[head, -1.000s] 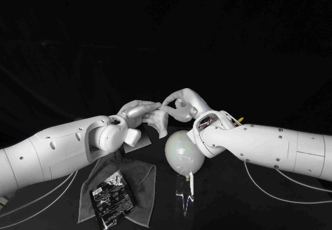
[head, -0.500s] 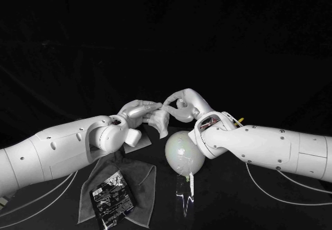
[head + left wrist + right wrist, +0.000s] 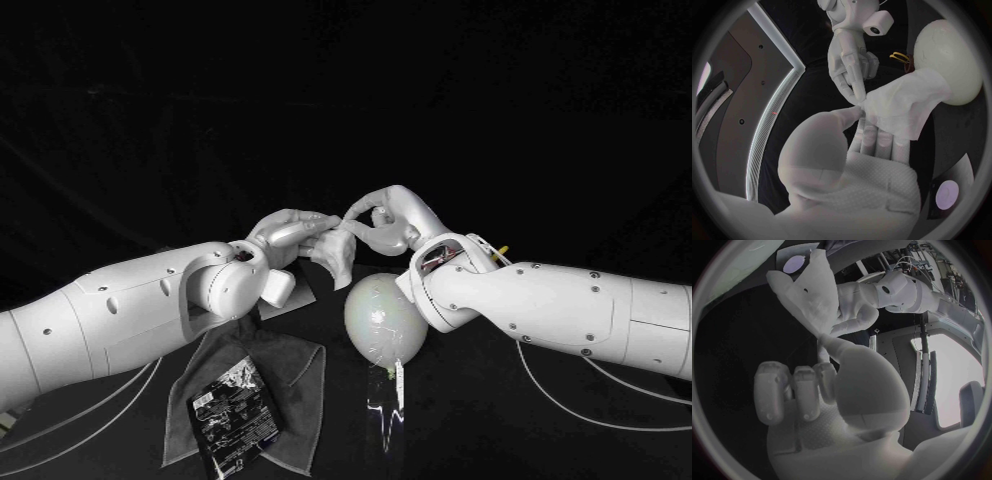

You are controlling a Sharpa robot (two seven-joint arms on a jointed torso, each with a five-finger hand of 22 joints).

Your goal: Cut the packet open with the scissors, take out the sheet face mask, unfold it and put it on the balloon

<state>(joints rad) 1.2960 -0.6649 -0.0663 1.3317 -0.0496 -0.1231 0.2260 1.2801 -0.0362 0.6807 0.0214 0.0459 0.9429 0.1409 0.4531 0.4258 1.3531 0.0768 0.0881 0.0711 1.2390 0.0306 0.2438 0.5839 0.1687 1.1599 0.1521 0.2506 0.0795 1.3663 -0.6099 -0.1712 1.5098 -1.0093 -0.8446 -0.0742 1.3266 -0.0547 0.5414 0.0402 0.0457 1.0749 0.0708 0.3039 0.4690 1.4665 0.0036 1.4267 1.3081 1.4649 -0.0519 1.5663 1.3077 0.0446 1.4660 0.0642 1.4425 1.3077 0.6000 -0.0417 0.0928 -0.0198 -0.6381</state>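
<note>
The left hand (image 3: 294, 232) and the right hand (image 3: 385, 217) each pinch the folded mask (image 3: 333, 260) near the balloon (image 3: 381, 320), so they should pull apart slowly and not tear it.

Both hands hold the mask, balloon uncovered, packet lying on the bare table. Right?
Not quite. The packet lies on a grey cloth, not on the bare table, as the head view shows. The rest holds: the left hand and right hand both hold the mask, and the balloon is uncovered.
</note>
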